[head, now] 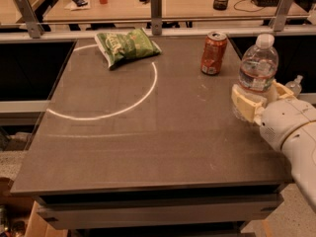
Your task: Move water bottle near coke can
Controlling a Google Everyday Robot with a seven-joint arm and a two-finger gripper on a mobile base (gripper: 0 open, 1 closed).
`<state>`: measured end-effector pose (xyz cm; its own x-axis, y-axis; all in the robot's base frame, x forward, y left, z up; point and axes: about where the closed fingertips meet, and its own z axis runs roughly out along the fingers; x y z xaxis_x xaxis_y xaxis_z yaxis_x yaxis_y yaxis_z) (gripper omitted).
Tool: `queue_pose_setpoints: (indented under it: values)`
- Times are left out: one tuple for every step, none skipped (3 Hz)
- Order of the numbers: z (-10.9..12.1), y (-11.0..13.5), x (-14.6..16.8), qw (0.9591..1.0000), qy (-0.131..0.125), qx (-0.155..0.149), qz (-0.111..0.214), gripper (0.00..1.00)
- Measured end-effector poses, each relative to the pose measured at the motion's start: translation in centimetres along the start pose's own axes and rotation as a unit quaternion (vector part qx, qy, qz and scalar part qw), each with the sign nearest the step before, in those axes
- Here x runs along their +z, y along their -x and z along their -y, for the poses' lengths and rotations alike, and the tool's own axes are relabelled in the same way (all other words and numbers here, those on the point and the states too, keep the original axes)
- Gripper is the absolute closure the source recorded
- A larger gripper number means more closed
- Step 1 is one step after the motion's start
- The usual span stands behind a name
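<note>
The water bottle (257,68) is a clear ribbed bottle with a white cap and a red-and-white label band. It stands upright between the cream fingers of my gripper (258,100), which is shut on its lower half at the table's right edge. The coke can (214,53), red with a silver top, stands upright on the table to the upper left of the bottle, with a gap between them. My white arm (296,137) comes in from the lower right.
A green chip bag (126,46) lies at the back left of the dark table (148,147), on a white circle line. A metal rail with posts (156,9) runs behind the table. A small clear pump bottle (295,85) stands off the right edge.
</note>
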<state>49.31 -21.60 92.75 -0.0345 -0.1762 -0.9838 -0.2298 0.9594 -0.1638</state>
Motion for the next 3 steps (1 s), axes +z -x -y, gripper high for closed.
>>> queue_pose_setpoints:
  values:
    - [0.1, 0.2, 0.0, 1.0, -0.002, 0.005, 0.001, 1.0]
    - [1.5, 0.6, 1.0, 0.9998, -0.01, 0.017, 0.007, 1.0]
    - [2.7, 0.4, 2.7, 0.9994, -0.021, 0.026, 0.01, 1.0]
